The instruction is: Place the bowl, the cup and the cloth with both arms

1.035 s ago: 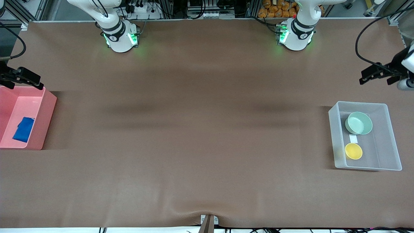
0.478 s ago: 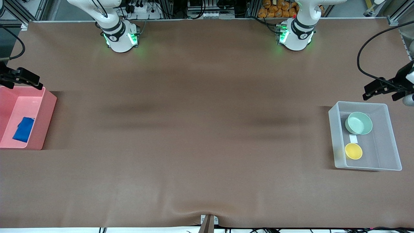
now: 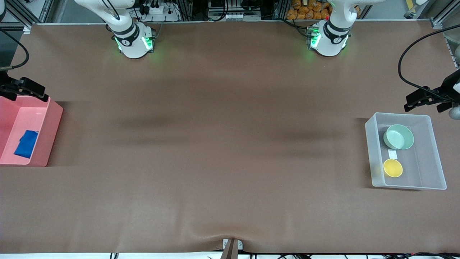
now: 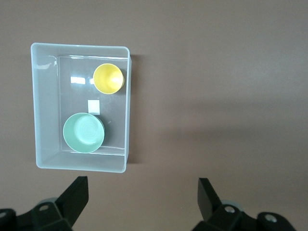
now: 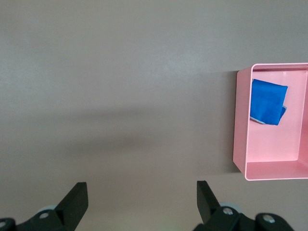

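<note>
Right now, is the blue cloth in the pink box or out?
In. The cloth lies on the floor of the pink box.

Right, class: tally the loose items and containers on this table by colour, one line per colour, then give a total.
Mint green: 1, the bowl
Yellow: 1, the cup
Blue: 1, the cloth
Pink: 1, the pink bin
Clear: 1, the clear bin
White: 1, a small white tag in the clear bin
Total: 6
</note>
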Robot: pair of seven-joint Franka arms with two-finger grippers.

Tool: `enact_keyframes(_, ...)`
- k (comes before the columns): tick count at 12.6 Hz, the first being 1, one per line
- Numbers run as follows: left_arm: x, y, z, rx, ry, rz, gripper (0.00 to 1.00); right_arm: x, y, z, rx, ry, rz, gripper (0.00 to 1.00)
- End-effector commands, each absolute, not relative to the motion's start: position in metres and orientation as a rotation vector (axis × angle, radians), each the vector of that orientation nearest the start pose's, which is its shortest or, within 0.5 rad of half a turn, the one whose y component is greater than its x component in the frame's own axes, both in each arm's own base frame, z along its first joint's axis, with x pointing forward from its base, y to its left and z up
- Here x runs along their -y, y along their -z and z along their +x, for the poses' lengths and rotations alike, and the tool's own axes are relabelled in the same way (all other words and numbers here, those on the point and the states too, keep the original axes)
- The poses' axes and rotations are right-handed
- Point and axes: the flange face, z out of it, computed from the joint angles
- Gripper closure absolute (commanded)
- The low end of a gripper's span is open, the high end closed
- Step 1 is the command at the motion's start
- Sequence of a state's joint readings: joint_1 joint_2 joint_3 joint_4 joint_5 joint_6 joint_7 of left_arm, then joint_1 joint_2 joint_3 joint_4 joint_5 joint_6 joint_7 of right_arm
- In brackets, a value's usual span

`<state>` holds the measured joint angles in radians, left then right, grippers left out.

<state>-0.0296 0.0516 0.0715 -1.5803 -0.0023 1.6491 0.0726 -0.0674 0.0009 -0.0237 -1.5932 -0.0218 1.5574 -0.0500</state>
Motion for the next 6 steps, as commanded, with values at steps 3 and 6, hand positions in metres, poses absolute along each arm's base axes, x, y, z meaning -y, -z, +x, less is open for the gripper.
enact_keyframes(3, -0.0229, -0.6053, 0.5738, -0.045, 0.017, -3.117, 0.00, 0.0544, -0.6145, 0.5517, -0.077, -0.041, -3.163, 0.00)
enact_keyframes(6, -0.0243, -0.6062, 0.5733, -0.042, 0.020, -3.122, 0.00, 0.0554, -0.6138, 0.5516, -0.080, -0.044, -3.165, 0.00)
